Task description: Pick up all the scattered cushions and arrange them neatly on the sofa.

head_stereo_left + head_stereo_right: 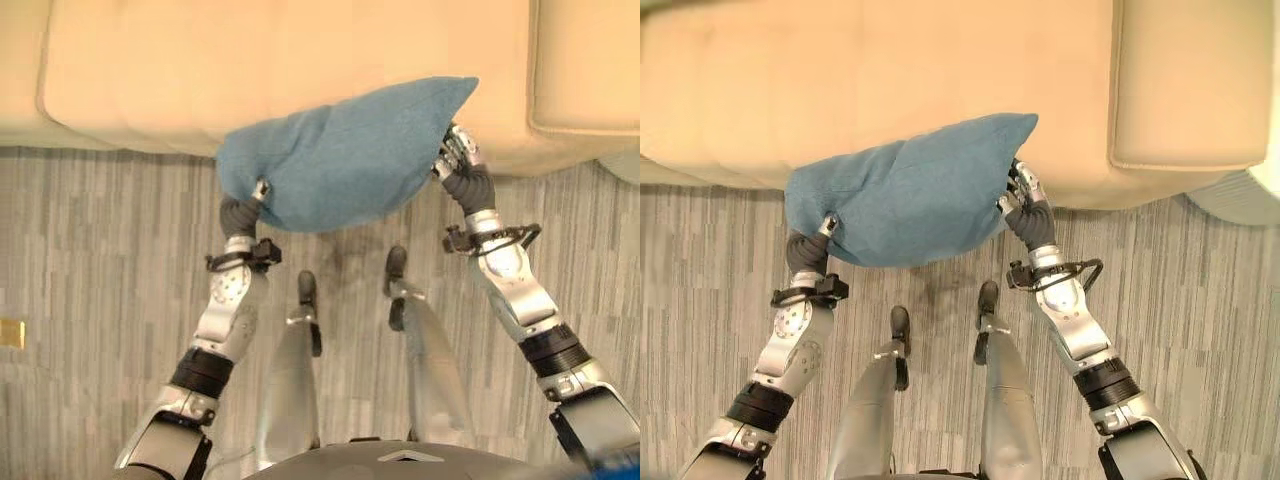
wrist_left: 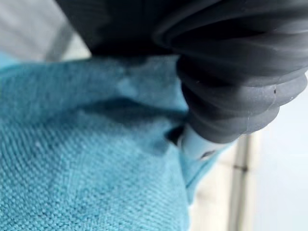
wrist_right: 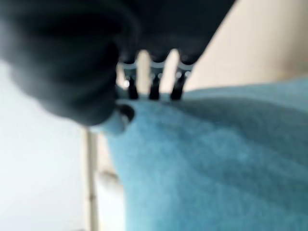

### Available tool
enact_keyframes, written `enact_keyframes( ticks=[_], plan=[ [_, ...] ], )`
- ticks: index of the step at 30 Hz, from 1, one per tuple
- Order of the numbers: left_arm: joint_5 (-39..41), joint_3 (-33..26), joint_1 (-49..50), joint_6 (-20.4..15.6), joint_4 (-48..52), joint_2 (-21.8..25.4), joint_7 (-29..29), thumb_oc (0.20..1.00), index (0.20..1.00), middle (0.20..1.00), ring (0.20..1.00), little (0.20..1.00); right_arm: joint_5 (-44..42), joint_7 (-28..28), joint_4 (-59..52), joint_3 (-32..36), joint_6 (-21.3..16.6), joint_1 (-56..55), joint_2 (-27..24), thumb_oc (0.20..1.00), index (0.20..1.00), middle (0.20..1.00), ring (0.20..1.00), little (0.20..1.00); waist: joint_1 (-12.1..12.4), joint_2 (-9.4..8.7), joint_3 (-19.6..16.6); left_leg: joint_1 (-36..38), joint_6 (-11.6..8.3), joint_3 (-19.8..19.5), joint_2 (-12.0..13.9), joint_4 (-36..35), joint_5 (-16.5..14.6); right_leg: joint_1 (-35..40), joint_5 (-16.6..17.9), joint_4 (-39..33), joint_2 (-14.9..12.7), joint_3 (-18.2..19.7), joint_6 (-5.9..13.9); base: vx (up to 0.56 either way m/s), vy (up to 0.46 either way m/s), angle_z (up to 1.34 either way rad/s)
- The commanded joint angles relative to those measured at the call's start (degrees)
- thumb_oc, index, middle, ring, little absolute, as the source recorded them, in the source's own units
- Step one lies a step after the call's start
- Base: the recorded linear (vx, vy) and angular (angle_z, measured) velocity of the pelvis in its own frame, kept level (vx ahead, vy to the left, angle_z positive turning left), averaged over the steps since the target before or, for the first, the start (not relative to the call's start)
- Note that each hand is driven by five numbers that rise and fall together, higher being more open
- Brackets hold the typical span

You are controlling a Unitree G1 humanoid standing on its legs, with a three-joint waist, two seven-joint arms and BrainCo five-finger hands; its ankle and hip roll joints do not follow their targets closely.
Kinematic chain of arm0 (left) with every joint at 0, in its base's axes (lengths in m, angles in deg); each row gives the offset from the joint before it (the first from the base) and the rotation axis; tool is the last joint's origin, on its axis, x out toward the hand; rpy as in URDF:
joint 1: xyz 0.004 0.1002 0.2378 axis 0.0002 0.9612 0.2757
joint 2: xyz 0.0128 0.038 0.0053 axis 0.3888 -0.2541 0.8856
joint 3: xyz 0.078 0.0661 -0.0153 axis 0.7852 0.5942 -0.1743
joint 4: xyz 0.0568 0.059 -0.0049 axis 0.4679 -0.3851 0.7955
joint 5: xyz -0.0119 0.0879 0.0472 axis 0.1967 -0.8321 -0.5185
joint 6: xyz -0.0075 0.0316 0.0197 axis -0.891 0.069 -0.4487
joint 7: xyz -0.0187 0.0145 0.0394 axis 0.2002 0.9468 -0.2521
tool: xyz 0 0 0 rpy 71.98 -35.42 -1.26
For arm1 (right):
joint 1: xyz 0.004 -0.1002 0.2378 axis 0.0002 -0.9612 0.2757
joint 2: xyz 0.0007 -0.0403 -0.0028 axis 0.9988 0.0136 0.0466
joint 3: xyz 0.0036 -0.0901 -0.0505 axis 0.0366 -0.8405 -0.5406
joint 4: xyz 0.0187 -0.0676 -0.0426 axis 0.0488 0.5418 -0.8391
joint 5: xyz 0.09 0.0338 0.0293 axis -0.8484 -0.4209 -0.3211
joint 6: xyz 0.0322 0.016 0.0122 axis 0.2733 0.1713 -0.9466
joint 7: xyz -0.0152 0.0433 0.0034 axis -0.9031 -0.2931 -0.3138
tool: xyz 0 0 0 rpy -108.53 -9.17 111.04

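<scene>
Both hands, left hand [image 1: 258, 193] and right hand [image 1: 458, 153], grasping the blue cushion [image 1: 340, 160] at the sofa [image 1: 130, 60] front; placement toward 12 o'clock likely follows.

Cream sofa [image 1: 300, 70] stands on grey wood-plank floor [image 1: 90, 250].

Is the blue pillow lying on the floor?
No, the blue cushion is held up between the left hand and right hand at the sofa's front edge.
</scene>
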Motion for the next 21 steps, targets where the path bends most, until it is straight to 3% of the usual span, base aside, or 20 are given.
enact_keyframes(
  ticks=[1,3,8,14,18,21],
  plan=[
    [-1.5,2.9,-2.3,-4.8,8.2,-0.6,7.2,0.2,0.2,0.2,0.2,0.2,2.4,3.3,-5.5,-1.3,-5.1,0.2,0.9,0.2,0.2,0.2,0.2,0.2,-1.0,1.33,-5.8,4.6,-1.29,1.1,0.2,-4.4,4.5,9.0,-0.7,-4.3,1.5,0.7,5.45,0.22,-0.001,0.01],
    [-0.9,2.8,-0.6,-4.5,9.2,-0.5,8.6,0.2,0.2,0.2,0.2,0.2,4.0,4.2,-5.1,-1.5,-4.2,-2.0,0.4,0.2,0.2,0.2,0.2,0.2,-1.2,1.29,-7.6,10.7,-1.61,1.7,0.3,-6.8,4.6,15.3,-1.0,-6.5,2.2,0.5,5.59,0.15,-0.015,-0.01],
    [-2.2,2.6,0.6,-3.9,11.0,-0.1,9.3,0.2,0.2,0.2,0.2,0.2,3.6,5.4,-5.6,-0.5,-3.7,-5.4,0.0,0.2,0.2,0.2,0.2,0.2,-1.9,1.18,-11.2,17.2,-2.3,2.9,0.8,-8.7,4.8,23.3,-1.3,-11.0,3.3,0.8,5.46,0.09,-0.045,0.03],
    [-1.9,2.4,2.0,-3.3,11.9,-0.4,10.6,0.2,0.2,0.2,0.2,0.2,3.7,6.2,-6.4,0.6,-3.0,-8.4,-0.7,0.2,0.2,0.2,0.2,0.2,-2.1,0.36,-13.4,20.3,-3.28,4.0,1.5,-6.8,5.2,30.1,-1.8,-15.1,4.3,-0.2,4.91,0.07,-0.064,0.04],
    [-1.0,3.3,2.5,-2.9,12.5,-1.4,11.5,0.2,0.2,0.2,0.2,0.2,4.1,6.5,-6.6,1.9,-2.7,-10.9,-1.6,0.2,0.2,0.2,0.2,0.2,-2.7,-0.88,-13.6,19.5,-3.76,6.5,2.2,0.2,6.5,34.0,-2.1,-16.6,4.2,-1.3,4.19,0.04,-0.046,0.24],
    [-1.2,4.2,2.8,-2.3,12.6,-1.2,12.0,0.2,0.2,0.2,0.2,0.2,4.0,6.5,-6.8,2.9,-2.5,-12.7,-1.3,0.2,0.2,0.2,0.2,0.2,-2.8,-1.93,-14.6,19.5,-2.17,10.8,0.7,-2.4,5.3,36.4,-1.6,-19.0,4.0,-2.5,4.75,0.08,-0.004,0.26]
  ],
)
